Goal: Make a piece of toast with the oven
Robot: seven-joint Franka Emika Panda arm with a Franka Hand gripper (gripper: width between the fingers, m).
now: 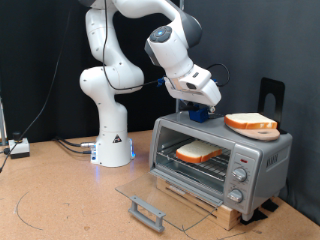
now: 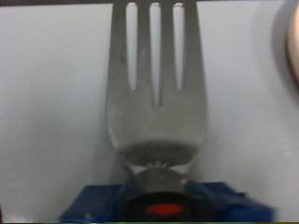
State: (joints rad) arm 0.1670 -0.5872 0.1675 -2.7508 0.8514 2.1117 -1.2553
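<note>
Exterior view: the Franka arm's pincer [image 1: 203, 108] hangs just above the top of the toaster oven [image 1: 220, 160], towards its end at the exterior view's left. The glass door [image 1: 160, 198] lies folded down flat, its grey bar handle [image 1: 146, 211] nearest the camera. The piece of toast [image 1: 199, 152] lies flat on the wire rack inside the open cavity, below the pincer and slightly to the exterior view's left, with the oven roof between them. Its face is pale tan and its crust orange-brown; being square, it has no marked long axis. A second bread slice [image 1: 250, 122] rests on a round wooden board [image 1: 254, 131] on the oven roof, to the exterior view's right of the pincer. The knobs [image 1: 240, 171] stand on the panel at the oven's right in this view, and the oven itself sits on wood on the surface [image 1: 60, 200].

Wrist view: a metal utensil [image 2: 156, 79] with three slots stands out from a blue holder [image 2: 163, 201] bearing a red button, over the pale grey oven top. The fingers themselves do not show, so how far the pincer is open cannot be told.
</note>
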